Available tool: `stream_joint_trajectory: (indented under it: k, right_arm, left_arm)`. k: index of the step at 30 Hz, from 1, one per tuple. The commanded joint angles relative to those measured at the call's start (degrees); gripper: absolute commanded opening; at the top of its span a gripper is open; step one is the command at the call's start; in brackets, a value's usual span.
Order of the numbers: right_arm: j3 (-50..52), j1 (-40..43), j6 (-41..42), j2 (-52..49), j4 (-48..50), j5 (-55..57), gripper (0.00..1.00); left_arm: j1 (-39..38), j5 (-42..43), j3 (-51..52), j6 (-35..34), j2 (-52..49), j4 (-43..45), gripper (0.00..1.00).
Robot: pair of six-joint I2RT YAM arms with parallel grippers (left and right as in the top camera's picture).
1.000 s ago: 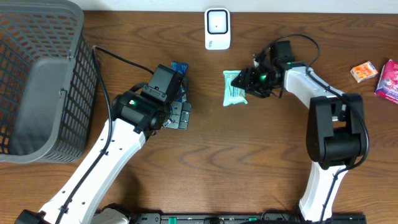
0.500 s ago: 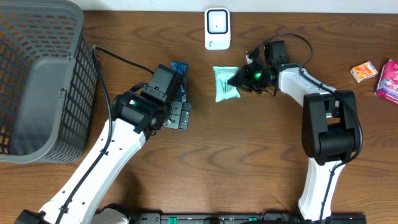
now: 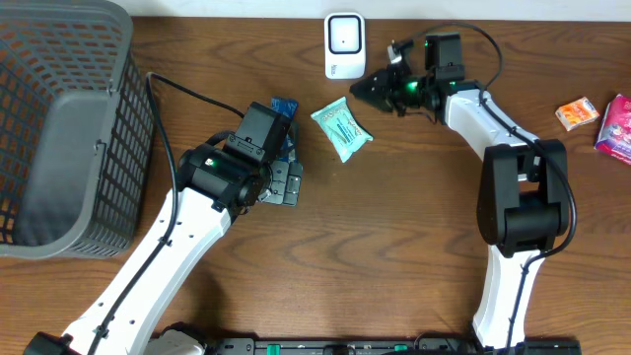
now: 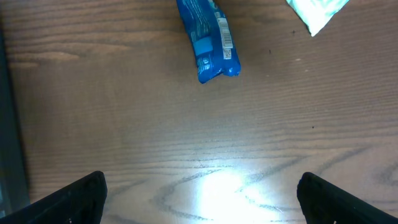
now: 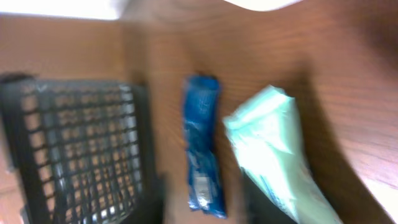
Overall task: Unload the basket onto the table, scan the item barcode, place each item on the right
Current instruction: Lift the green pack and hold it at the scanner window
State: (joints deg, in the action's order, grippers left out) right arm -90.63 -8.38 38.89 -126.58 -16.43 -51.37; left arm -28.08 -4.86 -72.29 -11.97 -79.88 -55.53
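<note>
Black-fingered, the right gripper [image 3: 367,89] hangs over the far part of the table [image 3: 414,247], its tip pointing toward 9 o'clock. I cannot tell whether its jaws stand apart or together. From overhead they merge into one dark wedge, and the right wrist view is smeared with blur.

The mint-green packet [image 3: 342,128], the item to be scanned, lies flat on the wood at about 7 o'clock from that gripper. It is near the gripper but apart from it, and it sits askew with one corner toward the far edge. The white barcode scanner [image 3: 344,44] stands at 12 o'clock from the packet, by the table's far edge, and at about 11 o'clock from the gripper's tip.

The left gripper [image 4: 202,198] is spread wide. Its two dark fingertips sit at the lower corners of the left wrist view with only bare, brightly lit wood between them, and it holds nothing. A blue packet [image 4: 208,40] lies at 12 o'clock ahead of it, with a small white label facing up. A corner of the mint-green packet shows at 1 o'clock. From overhead the blue packet is mostly hidden under the left wrist, toward 10 o'clock from the mint-green one and well apart from it.

A dark grey mesh basket [image 3: 59,128] fills the table's 10 o'clock corner. Near the 3 o'clock edge lie a small orange packet [image 3: 577,113] and a pink packet [image 3: 618,126], just beside each other.
</note>
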Motion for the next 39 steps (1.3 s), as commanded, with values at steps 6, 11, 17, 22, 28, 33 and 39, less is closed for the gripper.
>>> stream_joint_trajectory:
  k: [6, 11, 17, 22, 28, 33, 39]
  right_arm:
    - [-0.04, -3.87, -17.33, 0.28, -8.79, 15.30, 0.84]
    - [0.00, -7.78, -19.76, 0.09, -8.76, 23.37, 0.88]
    - [0.00, -10.38, -20.37, -0.68, -11.17, 30.10, 0.76]
    - [0.02, -10.45, -22.73, -2.43, -14.51, 30.10, 0.46]
    - [-0.02, -10.47, -22.67, -3.93, -14.86, 25.68, 0.01]
    - [-1.57, -10.23, -22.03, -2.23, -15.58, 23.41, 0.01]
    - [-7.13, -8.17, -19.34, 3.74, -15.06, 23.43, 0.01]
  left_arm:
    - [0.13, -0.28, 0.04, 0.11, -0.17, -0.13, 0.98]
    - [0.13, -0.28, 0.04, 0.11, -0.17, -0.15, 0.98]
    - [0.13, -0.28, 0.04, 0.11, -0.17, -0.13, 0.98]
    - [0.13, -0.28, 0.04, 0.11, -0.17, -0.13, 0.98]
    - [0.13, -0.28, 0.04, 0.11, -0.17, -0.13, 0.98]
    - [0.13, -0.28, 0.04, 0.11, -0.17, -0.13, 0.98]
    - [0.13, -0.28, 0.04, 0.11, -0.17, -0.13, 0.98]
